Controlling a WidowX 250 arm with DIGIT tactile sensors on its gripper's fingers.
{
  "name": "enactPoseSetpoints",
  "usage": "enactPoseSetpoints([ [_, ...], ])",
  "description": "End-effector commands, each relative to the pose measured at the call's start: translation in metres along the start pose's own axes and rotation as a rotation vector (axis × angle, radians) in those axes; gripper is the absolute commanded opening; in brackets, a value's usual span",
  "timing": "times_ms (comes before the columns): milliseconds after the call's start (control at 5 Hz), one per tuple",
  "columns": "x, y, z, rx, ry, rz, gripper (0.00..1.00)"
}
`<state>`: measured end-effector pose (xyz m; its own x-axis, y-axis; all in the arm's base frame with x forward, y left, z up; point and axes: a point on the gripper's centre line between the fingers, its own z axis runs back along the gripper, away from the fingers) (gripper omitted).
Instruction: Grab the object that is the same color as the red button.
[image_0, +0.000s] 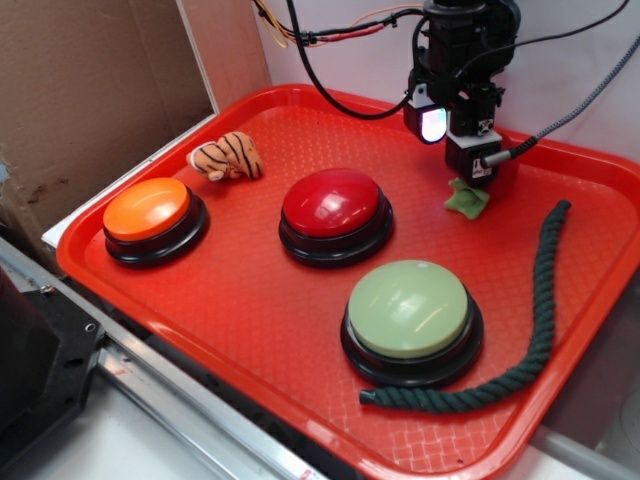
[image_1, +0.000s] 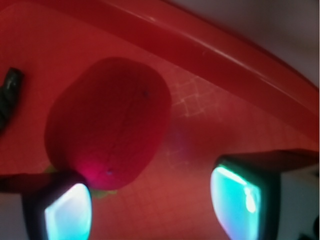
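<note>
Pincer (image_0: 455, 150) is hovering low at the tray's (image_0: 250, 300) far rim, at about 2 o'clock from the red button (image_0: 335, 203). It is open: in the wrist view both lit pads (image_1: 67, 212) are standing well apart with mostly bare tray between them.

The target is looking like a red object (image_1: 110, 125), soft and rounded, with a green fringe (image_0: 467, 198) at its base. The exterior view is showing only that fringe, poking out under the pincer at 6 o'clock; the red body is hidden behind the fingers.

In the wrist view the object is sitting off-centre, toward 10 o'clock, and overlapping the 7 o'clock pad. Whether they are touching cannot be told.

To do the grab well:
- Shift toward the 7 o'clock pad's side until the object is centred between the pads.
- Advance toward 12 o'clock, so the pads are straddling its widest part, not the fringe.
- Descend to just above the tray before closing; the object is looking squashy, so close fully.
- Keep clear of the rim and the rope (image_0: 535, 300) at 9 o'clock in the wrist view.
</note>
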<state>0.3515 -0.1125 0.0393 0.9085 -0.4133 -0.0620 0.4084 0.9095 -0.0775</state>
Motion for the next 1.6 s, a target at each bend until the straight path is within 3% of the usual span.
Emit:
enactPoseSetpoints([
  [0,0.0,0.0,0.0,0.0,0.0,0.0,1.0],
  [400,0.008,-0.027,0.011,-0.037,-0.063,-0.044,1.0],
  [600,0.012,-0.027,0.001,-0.06,-0.044,-0.044,1.0],
  [800,0.015,-0.022,-0.018,-0.081,-0.025,-0.02,0.0],
  [1400,0.023,-0.02,-0.032,-0.076,0.009,-0.065,0.0],
])
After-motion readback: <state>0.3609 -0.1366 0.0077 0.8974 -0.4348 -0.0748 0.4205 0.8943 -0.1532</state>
